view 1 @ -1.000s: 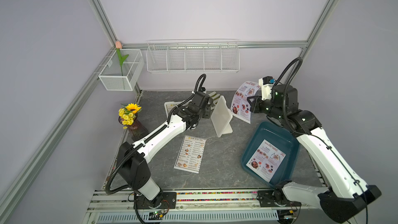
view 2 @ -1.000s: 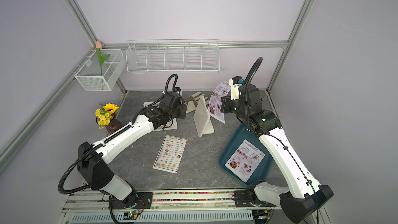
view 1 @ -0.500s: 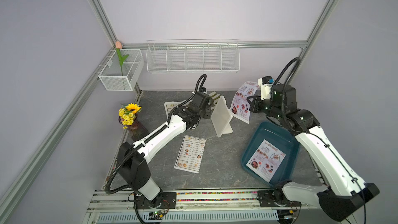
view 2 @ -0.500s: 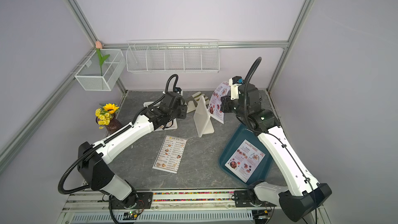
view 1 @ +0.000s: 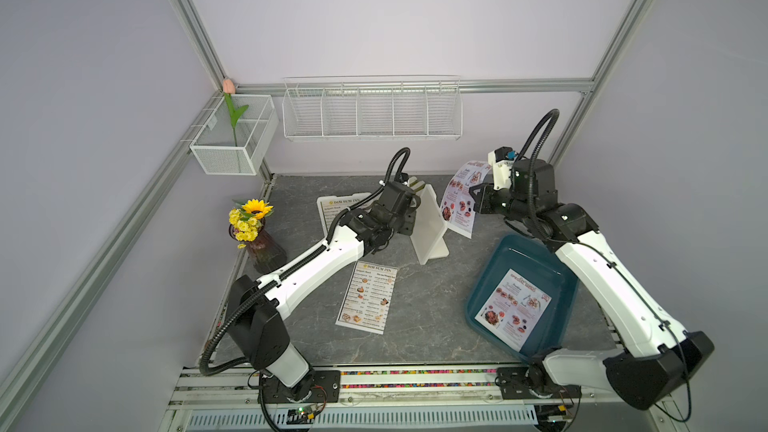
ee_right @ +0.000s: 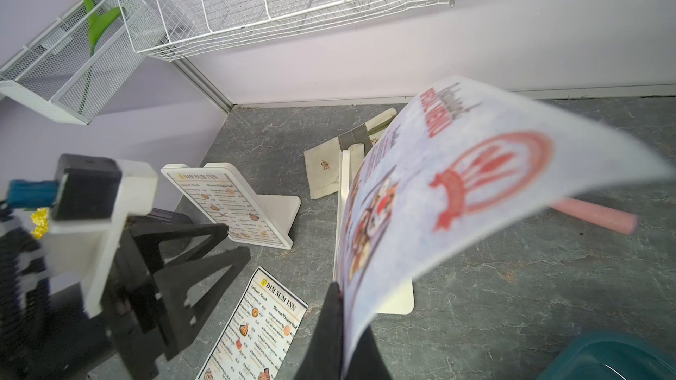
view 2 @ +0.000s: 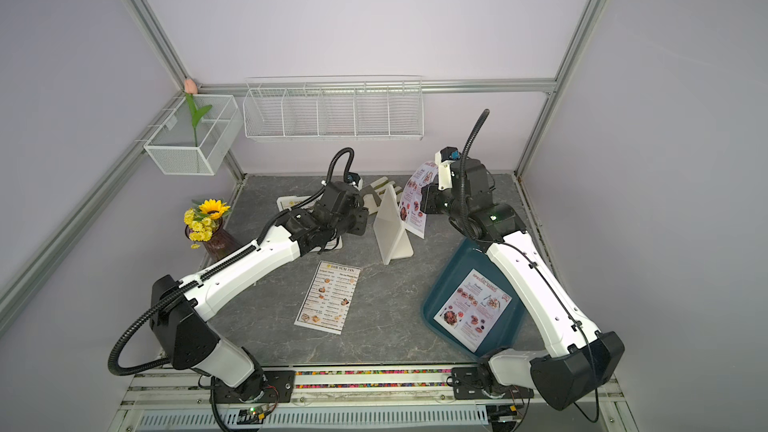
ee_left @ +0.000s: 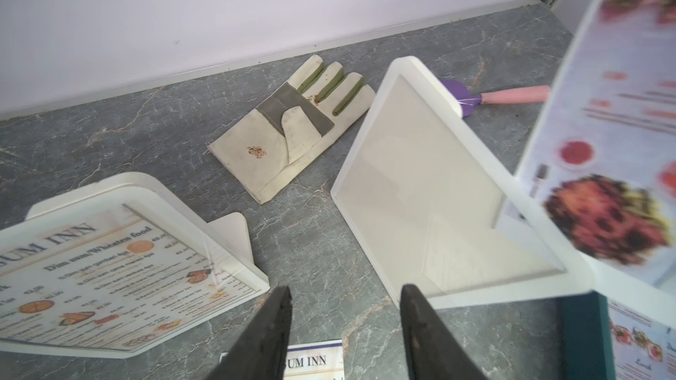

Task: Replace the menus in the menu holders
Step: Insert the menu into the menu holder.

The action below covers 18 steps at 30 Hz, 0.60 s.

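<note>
my right gripper point(ee_right: 344, 327) is clamped on one edge of the thin paper special menu sheet with the red heading point(ee_right: 457, 184), holding it up just beside the empty white plastic menu holder point(view 1: 428, 226) standing mid-table. the sheet is light and floppy and bows over above my pinch, so i judge it needs a hold close to its leading edge to enter the slot without buckling. my left gripper point(ee_left: 345, 297) has its jaws apart around nothing, just beside the holder's corner, well placed to steady that stiff, light, tippy frame by its rim.
</note>
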Each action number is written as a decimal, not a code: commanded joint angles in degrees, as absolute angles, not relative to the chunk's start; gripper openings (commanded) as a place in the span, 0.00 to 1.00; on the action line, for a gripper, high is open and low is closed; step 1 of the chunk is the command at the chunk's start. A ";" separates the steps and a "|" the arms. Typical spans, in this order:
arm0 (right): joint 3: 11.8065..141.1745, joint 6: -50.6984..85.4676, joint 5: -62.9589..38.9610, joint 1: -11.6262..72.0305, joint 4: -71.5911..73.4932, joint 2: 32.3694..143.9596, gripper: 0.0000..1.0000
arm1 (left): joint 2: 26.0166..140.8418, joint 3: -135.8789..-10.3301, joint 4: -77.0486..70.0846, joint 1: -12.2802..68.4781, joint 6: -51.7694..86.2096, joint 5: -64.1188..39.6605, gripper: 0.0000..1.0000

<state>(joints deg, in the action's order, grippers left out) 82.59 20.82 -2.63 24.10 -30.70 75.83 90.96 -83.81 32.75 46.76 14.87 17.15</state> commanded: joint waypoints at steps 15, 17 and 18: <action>80.17 14.76 -5.48 23.86 -17.29 81.65 0.08 | 82.32 -86.05 34.19 48.07 12.88 19.03 0.51; 79.02 13.82 -5.75 23.90 -14.81 81.69 0.09 | 82.52 -86.37 34.27 48.07 12.70 19.25 0.51; 78.37 13.32 -5.88 23.83 -13.79 81.66 0.09 | 82.53 -86.42 34.23 48.07 12.57 19.33 0.51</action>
<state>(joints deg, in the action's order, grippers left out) 80.18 16.16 -4.51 24.10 -19.11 81.56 83.33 -85.97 34.17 47.97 13.34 18.24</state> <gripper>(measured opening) 0.086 0.513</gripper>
